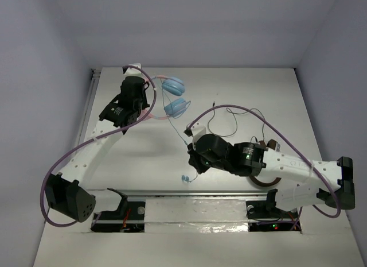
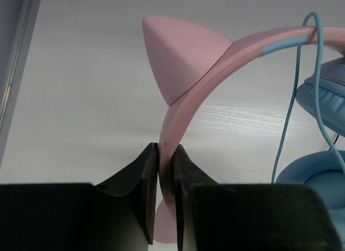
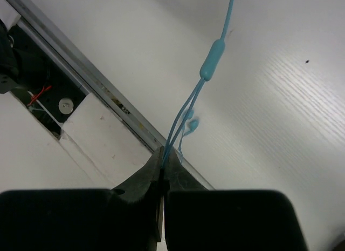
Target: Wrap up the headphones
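Note:
The headphones (image 1: 174, 95) have a pink headband (image 2: 215, 62) with a cat ear (image 2: 180, 59) and light-blue earcups (image 2: 323, 100). They are held in the air over the back of the table. My left gripper (image 2: 165, 154) is shut on the pink headband; it shows in the top view (image 1: 137, 97). The thin light-blue cable (image 3: 186, 113) runs from the earcups toward the front, with an inline pod (image 3: 212, 59). My right gripper (image 3: 163, 156) is shut on a doubled strand of this cable. It sits near the front middle (image 1: 195, 161). The cable's end (image 1: 184, 178) dangles below it.
A loose thin black cable (image 1: 229, 120) lies right of the centre. Brown-and-silver headphones (image 1: 268, 181) lie partly hidden under my right arm. A metal rail (image 1: 189, 193) runs along the table's front edge, with the arm bases in front of it.

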### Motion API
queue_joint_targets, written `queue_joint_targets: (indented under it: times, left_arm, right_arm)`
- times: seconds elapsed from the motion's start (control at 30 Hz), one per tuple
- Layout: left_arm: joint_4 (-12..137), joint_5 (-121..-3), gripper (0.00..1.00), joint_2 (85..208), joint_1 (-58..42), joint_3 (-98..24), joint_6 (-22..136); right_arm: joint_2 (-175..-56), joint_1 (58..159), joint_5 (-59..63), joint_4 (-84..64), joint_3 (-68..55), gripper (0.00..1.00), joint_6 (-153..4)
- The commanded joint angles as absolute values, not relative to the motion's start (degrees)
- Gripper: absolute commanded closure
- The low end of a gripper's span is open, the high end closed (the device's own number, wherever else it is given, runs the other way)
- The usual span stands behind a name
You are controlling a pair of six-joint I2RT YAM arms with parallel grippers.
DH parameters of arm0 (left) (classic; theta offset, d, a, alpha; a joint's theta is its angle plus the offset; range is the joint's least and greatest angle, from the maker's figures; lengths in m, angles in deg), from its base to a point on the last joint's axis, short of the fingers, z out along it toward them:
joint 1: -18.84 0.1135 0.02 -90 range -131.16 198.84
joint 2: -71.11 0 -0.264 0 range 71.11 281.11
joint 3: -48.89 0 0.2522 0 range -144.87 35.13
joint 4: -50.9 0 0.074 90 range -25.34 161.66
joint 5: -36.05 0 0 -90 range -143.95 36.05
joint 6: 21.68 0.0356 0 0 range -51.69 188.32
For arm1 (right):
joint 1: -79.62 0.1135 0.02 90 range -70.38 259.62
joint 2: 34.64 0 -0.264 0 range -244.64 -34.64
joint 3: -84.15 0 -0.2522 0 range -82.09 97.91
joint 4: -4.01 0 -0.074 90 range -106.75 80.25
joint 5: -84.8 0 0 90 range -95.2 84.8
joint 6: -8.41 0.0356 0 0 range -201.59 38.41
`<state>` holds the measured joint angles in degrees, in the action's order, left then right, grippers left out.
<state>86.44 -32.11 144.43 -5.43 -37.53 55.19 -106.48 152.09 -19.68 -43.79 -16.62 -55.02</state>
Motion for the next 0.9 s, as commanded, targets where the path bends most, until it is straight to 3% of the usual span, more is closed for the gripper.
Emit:
queue_joint_targets:
  times: [0.0, 0.43, 0.87]
  left_arm:
    - [81.62, -31.10, 1.00, 140.54, -6.30, -35.37, 53.82]
    - [85.75, -37.15, 1.00, 140.54, -17.36, -27.72, 52.67]
    - [89.35, -43.31, 1.00, 139.05, -20.27, -22.44, 56.27]
  right_arm:
    - [-106.71, 152.49, -24.27, -51.67, -9.86, 1.00, -58.82]
    - [-110.23, 152.49, -37.19, -56.34, 3.16, 1.00, -68.66]
    - [-111.90, 149.86, -51.35, -53.08, 0.18, 1.00, -73.33]
